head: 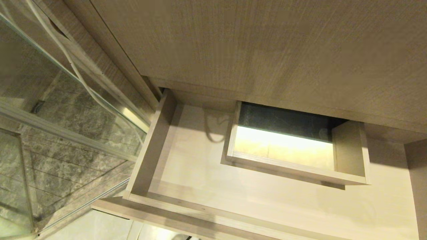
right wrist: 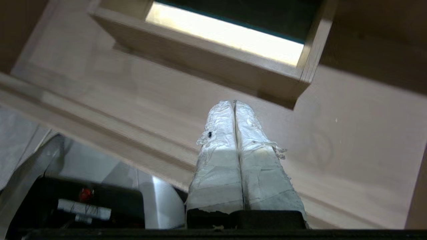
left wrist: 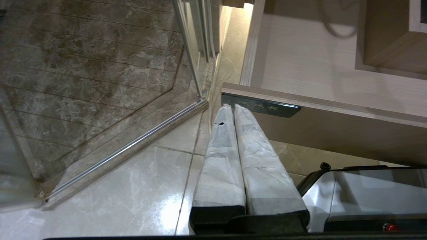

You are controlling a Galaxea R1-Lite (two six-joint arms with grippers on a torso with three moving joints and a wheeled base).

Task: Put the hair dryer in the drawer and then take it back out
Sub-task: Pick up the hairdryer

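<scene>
The tall plain wood-grain panel [head: 267,43] filled the upper part of the head view, with the drawer [head: 186,160] pulled out below it. The drawer's pale floor lay bare, crossed by a looped shadow near the back, and its low front [left wrist: 333,133] faced the robot. A box-shaped cut-out [head: 293,150] rose from the drawer floor towards the right, its wooden walls framing a brightly lit strip and a dark area behind. The hair dryer appeared in none of the three views, neither in the drawer nor in either hand, so its place could not be told. To the robot's left stood a glass shower screen [head: 40,83] in a metal frame, with dark marbled tiles [left wrist: 83,66] behind it and lighter glossy floor tiles [left wrist: 116,186] in front. The left hand [left wrist: 232,106] hung outside the drawer, its two white-wrapped fingers [left wrist: 220,160] pressed together and grasping nothing, their tips just before a small black rectangular plate [left wrist: 260,105] at the left end of the drawer front. The right hand [right wrist: 233,102] was held over the drawer's front part, pointing towards the cut-out, likewise clenched and empty.
</scene>
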